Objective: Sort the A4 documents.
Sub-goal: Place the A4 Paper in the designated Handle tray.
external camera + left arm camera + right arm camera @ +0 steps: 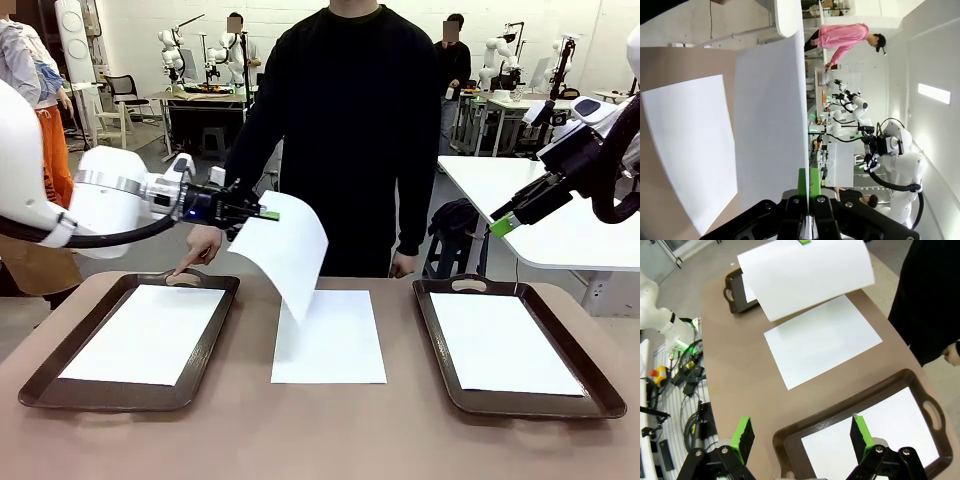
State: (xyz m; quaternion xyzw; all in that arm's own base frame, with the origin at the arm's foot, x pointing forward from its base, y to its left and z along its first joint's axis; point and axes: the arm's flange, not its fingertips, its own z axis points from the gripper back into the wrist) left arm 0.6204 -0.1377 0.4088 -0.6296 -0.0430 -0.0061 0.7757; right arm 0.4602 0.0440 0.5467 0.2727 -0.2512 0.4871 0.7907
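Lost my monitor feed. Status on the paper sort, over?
Left hand shut on lifted sheet. Right hand open, empty. Second sheet flat on table. Person's finger at left tray handle.

The lifted sheet [805, 275] hides most of the left tray [735, 304] in the right wrist view, whose bottom edge crops the right tray [840, 413].

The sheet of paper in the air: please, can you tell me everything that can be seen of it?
The sheet is plain white, thin, blank paper. The left gripper has its fingers shut on it near its upper edge, so it hangs bent and tilted over the middle of the table. Its lowest corner points down at another sheet lying flat on the table; whether the two touch is unclear.
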